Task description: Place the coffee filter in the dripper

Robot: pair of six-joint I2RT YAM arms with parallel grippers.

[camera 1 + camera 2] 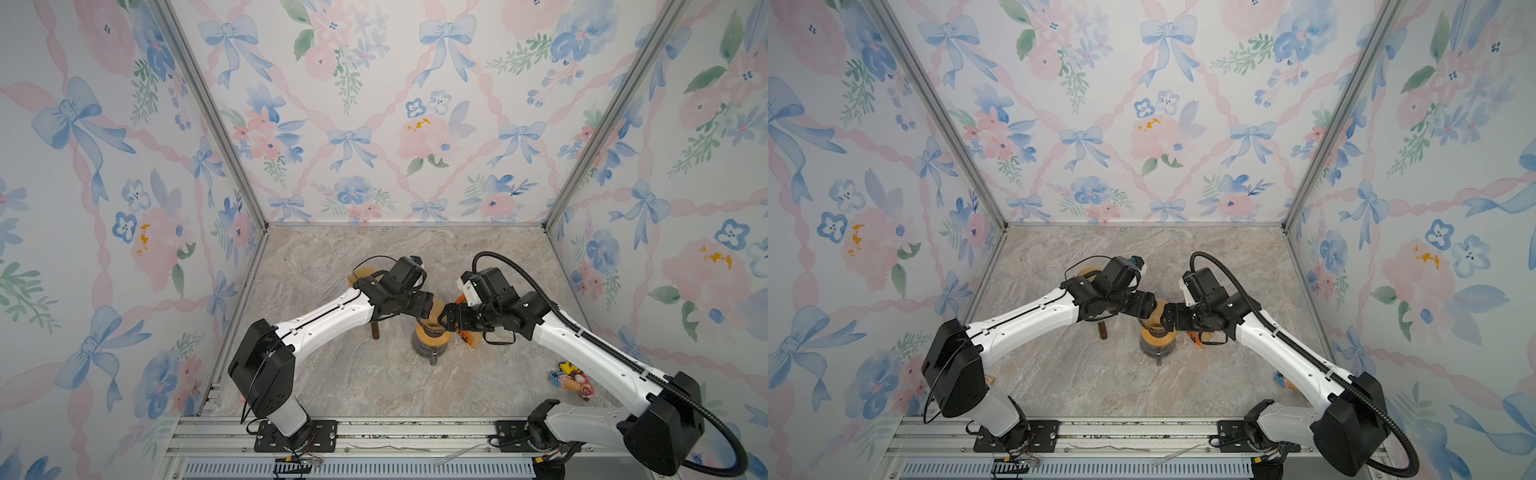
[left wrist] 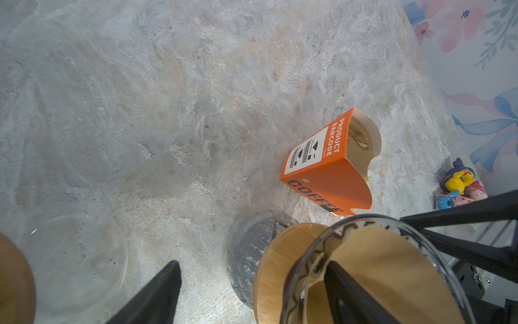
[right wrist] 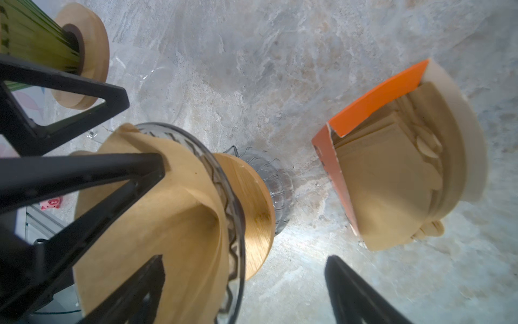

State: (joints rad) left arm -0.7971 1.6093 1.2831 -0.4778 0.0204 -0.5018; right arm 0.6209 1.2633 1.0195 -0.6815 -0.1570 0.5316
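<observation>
Closest up are my own black fingers. My left pincer (image 2: pixel 252 263) and right pincer (image 3: pixel 246 256) are both spread wide and pinching nothing. Each has one finger dipped inside the coffee filter (image 3: pixel 168 224) and the other outside the glass. So the brown filter's sitting in the dripper (image 3: pixel 224 182), mid-table on a glass server (image 2: pixel 246 252). The orange filter box (image 2: pixel 325 174) is just to its right. Looks nearly done to me, though one fold doesn't seem to lie flat.

Handling-wise, I'd guess the paper's feather-light and floppy, and it'd crease or tear easily. I'd only nudge it by the top edge or press it gently against the cone. The glass is the breakable bit.

In both top views my wrists cover most of the filter, and only the wrist cams show it inside. The right wrist view shows spare filters stacked in the box's open end. The left wrist view shows its barcode label, plus little toys (image 2: pixel 459 182) off to the near right.
</observation>
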